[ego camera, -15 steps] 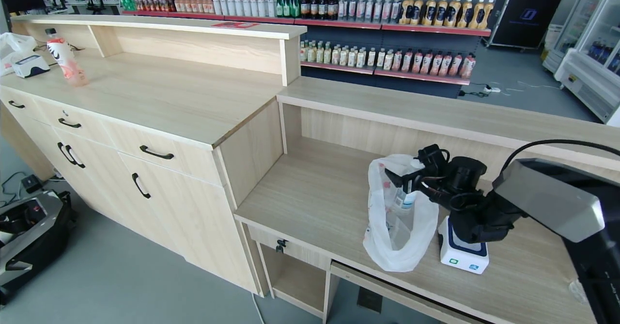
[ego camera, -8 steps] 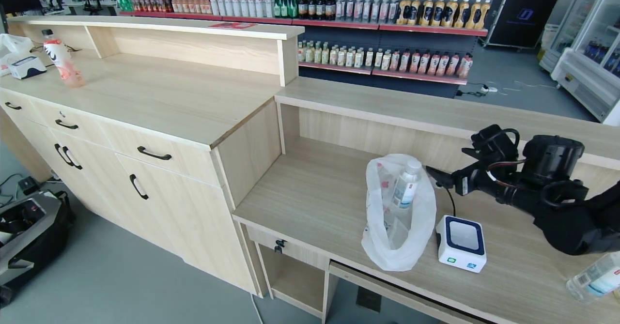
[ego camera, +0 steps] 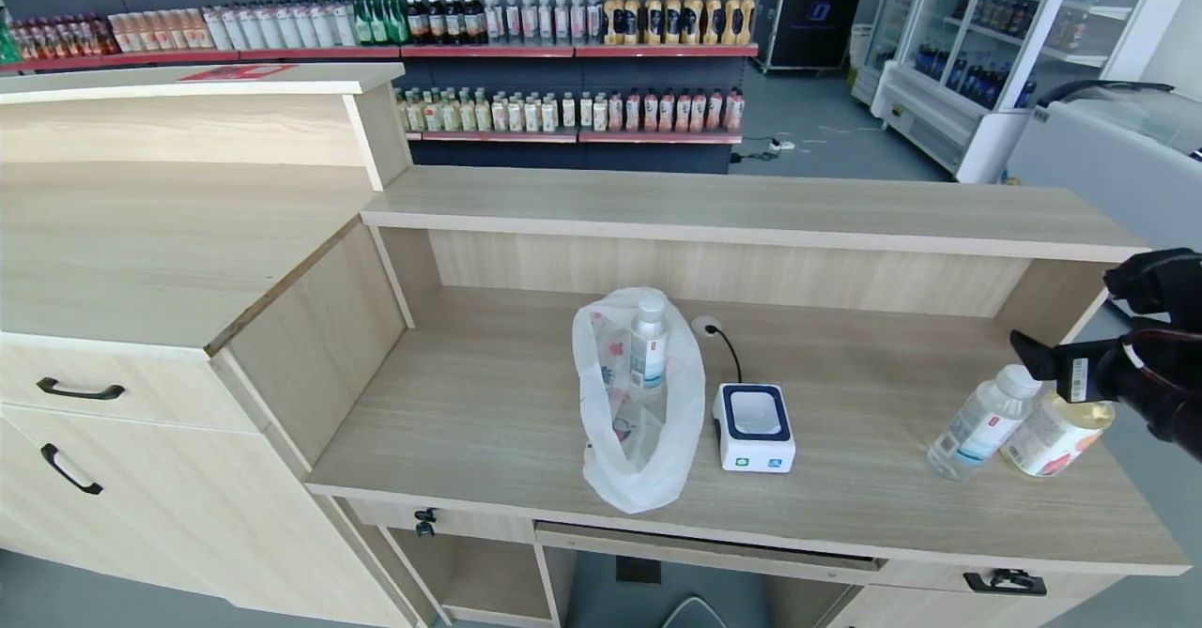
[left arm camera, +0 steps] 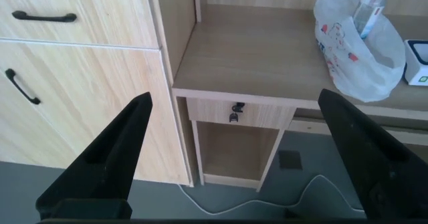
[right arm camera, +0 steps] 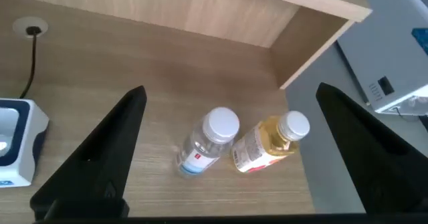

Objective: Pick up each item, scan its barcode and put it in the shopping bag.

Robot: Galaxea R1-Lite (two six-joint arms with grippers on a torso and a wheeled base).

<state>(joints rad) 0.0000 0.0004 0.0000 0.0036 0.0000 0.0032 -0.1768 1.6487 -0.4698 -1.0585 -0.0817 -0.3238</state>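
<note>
**Open Claw Hovering Over Two Bottles at Checkout Desk's Far End**

The right claw (right arm camera: 231, 90) is hanging above the right end of the desk (ego camera: 488, 421), its two fingers spread wide and gripping nothing. Below it a clear bottle (right arm camera: 204, 142) and a yellow bottle (right arm camera: 273, 144) are standing just beside each other. They are close to the desk's right edge and in front of the end panel (right arm camera: 314, 47) that closes off the corner.

A bare stretch of wood is lying between the bottles and the scanner (ego camera: 754, 426). The scanner's cable (ego camera: 725, 351) is running back toward the back ledge (ego camera: 732, 210). Just to the scanner's left, the white shopping bag (ego camera: 610, 459) is slumping open with its bottom near the front lip. Another bottle (ego camera: 648, 342) is leaning inside it.

The left claw (left arm camera: 235, 95), also spread open and carrying nothing, is hanging out in front of the desk's left corner. It is beside the tall cabinet (left arm camera: 87, 83), with the small drawer (left arm camera: 234, 110) ahead of it and open floor below.
</note>
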